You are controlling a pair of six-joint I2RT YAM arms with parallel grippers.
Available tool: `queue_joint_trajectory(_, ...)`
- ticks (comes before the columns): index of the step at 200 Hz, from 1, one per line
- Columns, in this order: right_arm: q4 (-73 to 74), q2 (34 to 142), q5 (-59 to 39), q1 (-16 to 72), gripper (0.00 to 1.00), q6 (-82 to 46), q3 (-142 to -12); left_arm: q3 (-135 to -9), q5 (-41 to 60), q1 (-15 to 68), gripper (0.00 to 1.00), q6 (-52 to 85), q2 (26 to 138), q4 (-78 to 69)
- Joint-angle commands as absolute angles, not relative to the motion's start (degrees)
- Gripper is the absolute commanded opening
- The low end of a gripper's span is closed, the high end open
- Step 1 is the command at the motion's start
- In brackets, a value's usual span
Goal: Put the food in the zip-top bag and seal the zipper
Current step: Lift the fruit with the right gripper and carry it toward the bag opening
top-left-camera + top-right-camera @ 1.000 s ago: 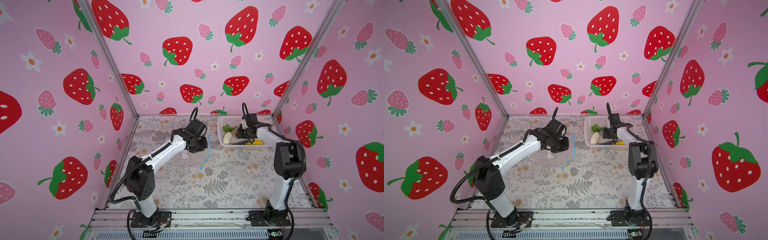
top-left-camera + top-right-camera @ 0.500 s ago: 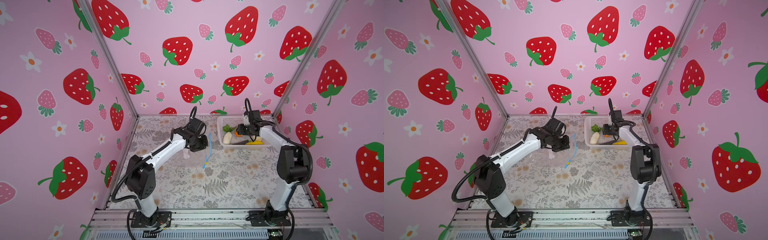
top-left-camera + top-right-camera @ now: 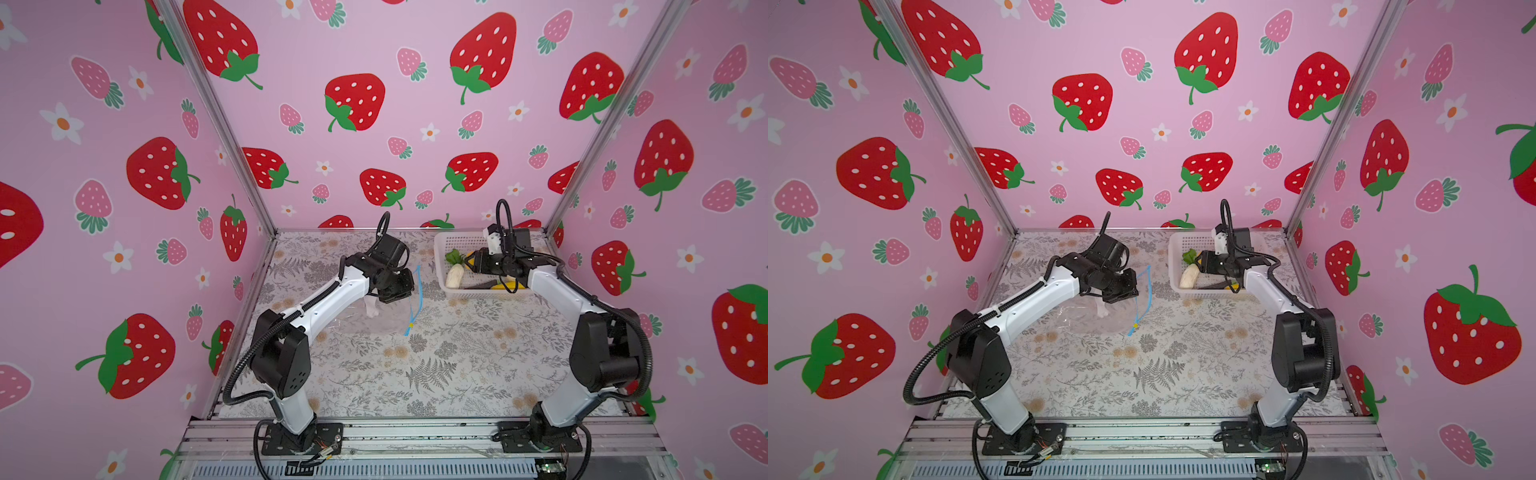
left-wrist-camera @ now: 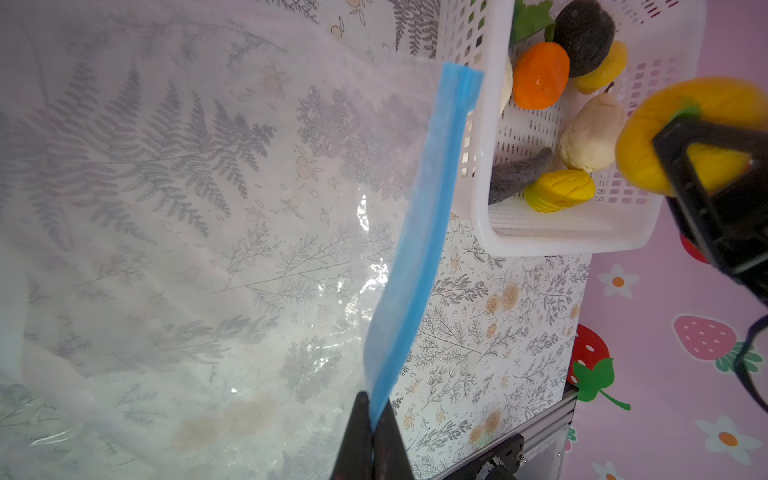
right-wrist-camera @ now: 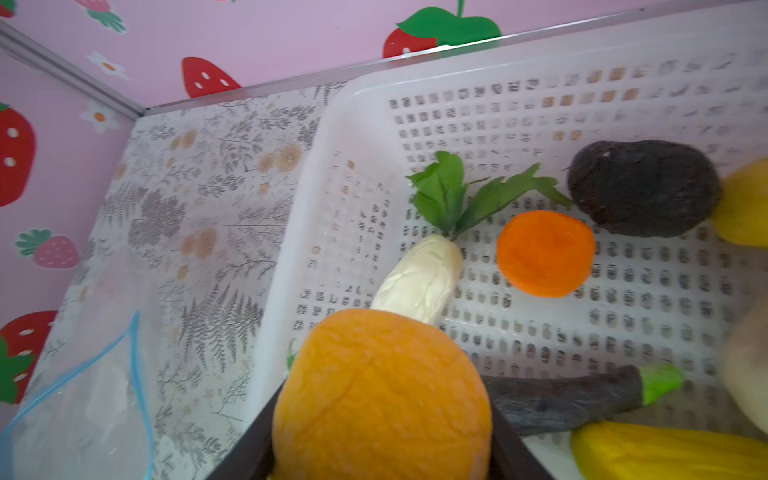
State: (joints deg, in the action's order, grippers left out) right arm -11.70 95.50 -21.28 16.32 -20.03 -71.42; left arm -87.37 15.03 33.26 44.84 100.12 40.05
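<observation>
The clear zip-top bag (image 3: pixel 374 320) lies on the floral mat left of centre, seen in both top views. Its blue zipper (image 4: pixel 432 216) stands lifted, and my left gripper (image 4: pixel 374 409) is shut on that strip. The yellow-tipped slider (image 3: pixel 410 325) hangs at the strip's near end. My right gripper (image 5: pixel 380 419) is shut on a round orange (image 5: pixel 380 374), held over the left part of the white basket (image 3: pixel 440 249). In the basket lie a white radish (image 5: pixel 419 282), a small orange piece (image 5: pixel 544 257), a dark avocado (image 5: pixel 642 187) and a banana (image 5: pixel 665 453).
The basket (image 3: pixel 1177 249) stands at the back right against the pink strawberry wall. A dark eggplant (image 5: pixel 561 401), a lemon (image 4: pixel 559 191) and a pale garlic (image 4: pixel 590 133) also lie in it. A strip of mat separates the bag's mouth from the basket (image 4: pixel 561 243).
The right arm's elbow has swung down and toward the front, while its gripper stays over the basket's left part with the orange. The left gripper keeps its hold on the zipper strip.
</observation>
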Motion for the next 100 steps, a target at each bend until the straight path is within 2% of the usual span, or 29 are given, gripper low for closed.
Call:
queue_joint_trajectory(1,-3.5,91.8,-29.7,20.3,0.32,-22.9,-66.5,-90.3,15.7,33.1,0.00,45.6,100.0,40.4)
queue_joint_trajectory(65,14.4,87.9,-36.9,29.1,0.31,-25.5,-55.5,-91.0,15.7,33.1,0.00,46.4,99.3,40.4)
queue_joint_trajectory(100,19.7,88.7,-38.8,31.0,0.24,-28.1,-53.0,-91.0,15.6,33.1,0.00,46.7,99.0,40.3)
